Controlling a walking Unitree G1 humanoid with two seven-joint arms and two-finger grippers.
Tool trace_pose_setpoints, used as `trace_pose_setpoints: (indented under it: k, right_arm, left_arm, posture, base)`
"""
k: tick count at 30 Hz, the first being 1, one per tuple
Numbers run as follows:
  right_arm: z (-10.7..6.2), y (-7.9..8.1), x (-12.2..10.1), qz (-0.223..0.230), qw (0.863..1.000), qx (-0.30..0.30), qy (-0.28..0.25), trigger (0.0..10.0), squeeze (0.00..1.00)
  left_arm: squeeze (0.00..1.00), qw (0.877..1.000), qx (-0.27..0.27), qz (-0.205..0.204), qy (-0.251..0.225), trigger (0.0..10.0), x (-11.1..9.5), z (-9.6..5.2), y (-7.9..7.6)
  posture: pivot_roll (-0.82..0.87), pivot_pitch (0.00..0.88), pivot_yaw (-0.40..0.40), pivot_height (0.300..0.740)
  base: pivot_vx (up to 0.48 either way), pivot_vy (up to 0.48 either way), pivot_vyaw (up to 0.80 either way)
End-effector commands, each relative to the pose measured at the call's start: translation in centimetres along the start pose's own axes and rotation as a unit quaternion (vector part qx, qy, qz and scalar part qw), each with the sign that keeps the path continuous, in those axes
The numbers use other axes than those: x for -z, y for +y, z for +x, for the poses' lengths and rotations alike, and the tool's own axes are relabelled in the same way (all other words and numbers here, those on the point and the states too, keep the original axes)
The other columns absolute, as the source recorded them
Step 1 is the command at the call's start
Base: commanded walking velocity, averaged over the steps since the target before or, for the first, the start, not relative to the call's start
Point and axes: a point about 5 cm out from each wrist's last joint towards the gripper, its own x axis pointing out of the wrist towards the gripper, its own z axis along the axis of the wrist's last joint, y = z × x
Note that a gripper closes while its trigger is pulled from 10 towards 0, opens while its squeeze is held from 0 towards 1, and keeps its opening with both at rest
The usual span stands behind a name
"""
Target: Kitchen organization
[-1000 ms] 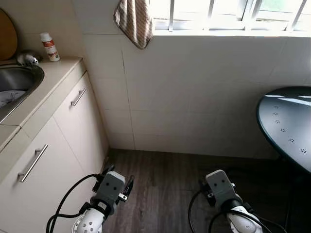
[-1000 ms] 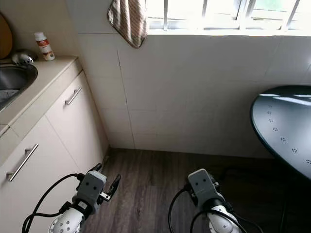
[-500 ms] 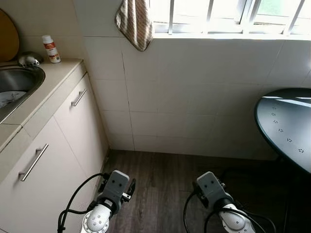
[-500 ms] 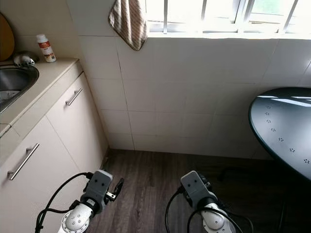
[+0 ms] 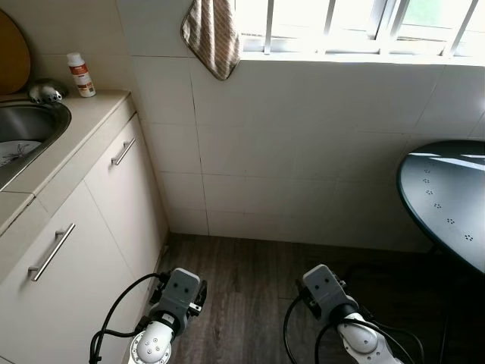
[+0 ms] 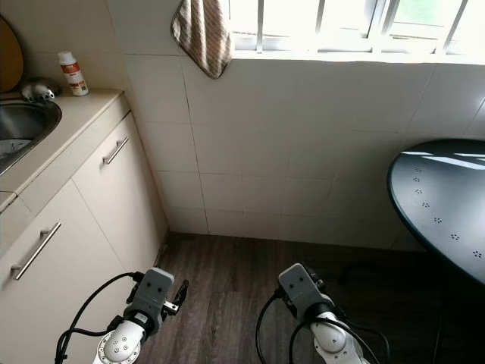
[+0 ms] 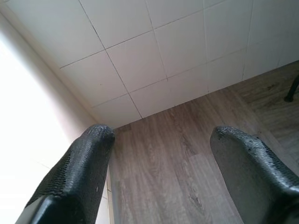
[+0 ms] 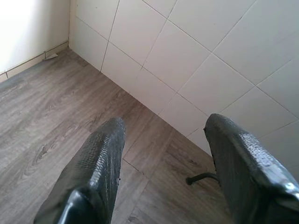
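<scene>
Both arms hang low at the bottom of the head views, over the grey-brown wood-plank floor point(image 5: 242, 280). The left gripper point(image 7: 161, 158) and the right gripper point(image 8: 163, 154) each hold their two black fingers spread well apart with nothing between them; the wrist views show bare planks and white wall tiles through each gap. That carriage suits an arm kept out of the way, not one engaged with an object. The task sentence names no single thing, so the likely candidates are noted by position. At the upper left of the left eye view stands a small white plastic bottle with a red label point(image 5: 80, 73), upright on the beige countertop point(image 5: 91, 114), set back against the wall tiles, presumably to keep it off the working edge. Just beside it sits a rounded chrome fitting point(image 5: 45, 92) on the rim of the round stainless-steel sink point(image 5: 45, 129); something pale lies in the basin but cannot be identified. A brown rounded wooden board point(image 5: 14, 53) leans at the far upper left, cut by the frame edge. Below the counter, two cream cabinet doors with brushed-metal bar handles point(image 5: 51, 252) are shut. A brown-and-cream striped cloth point(image 5: 212, 34) hangs beside the barred window, at its left edge, at top centre, likely for drying. The dark green round table point(image 5: 447, 205) at the right edge carries nothing on the part in view. This arrangement would fit a counter already tidied as well as one awaiting attention; the frames do not settle which.
</scene>
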Motion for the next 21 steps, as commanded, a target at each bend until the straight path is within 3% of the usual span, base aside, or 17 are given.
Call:
trace_pose_setpoints:
  k: [1,21]
  right_arm:
    - [0.13,-0.12,0.03,0.002,1.000,0.000,-0.002,10.0,0.00]
    - [0.13,-0.12,0.03,0.002,1.000,0.000,-0.002,10.0,0.00]
  left_arm:
    - [0.00,1.000,-0.003,0.003,-0.004,10.0,-0.15,0.19,0.00]
    - [0.00,1.000,-0.003,0.003,-0.004,10.0,-0.15,0.19,0.00]
  posture:
    - [0.05,0.000,-0.025,0.740]
    - [0.05,0.000,-0.025,0.740]
  base:
    - [0.000,0.000,0.00]
    - [0.000,0.000,0.00]
